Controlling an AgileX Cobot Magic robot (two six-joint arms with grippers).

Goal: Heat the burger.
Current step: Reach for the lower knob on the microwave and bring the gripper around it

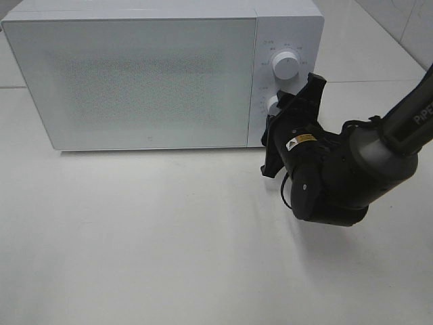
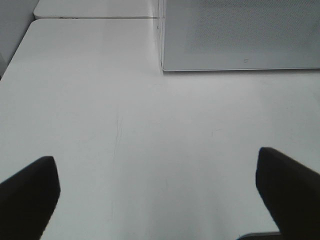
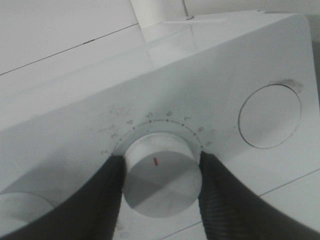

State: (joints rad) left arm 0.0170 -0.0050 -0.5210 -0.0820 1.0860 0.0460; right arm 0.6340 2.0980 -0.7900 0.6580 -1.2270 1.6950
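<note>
My right gripper (image 3: pixel 161 165) clasps the dial (image 3: pixel 162 192); my left gripper (image 2: pixel 156 170) gapes wide, empty. The microwave (image 1: pixel 135 81) is shut, burger unseen; heating probably not yet started.

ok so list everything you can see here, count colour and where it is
microwave: 1, white, frosted door shut, at the back of the table
upper knob: 1, white, on the control panel right of the door
lower knob: 1, white with a red mark, below the upper knob, numbered scale round it
round flush disc: 1, white, on the same panel beside the lower knob
table: 1, white, under everything
burger: none in view
right gripper: 1, black, closed on the lower knob
left gripper: 1, black, open above the table, facing the microwave's left front corner
</note>
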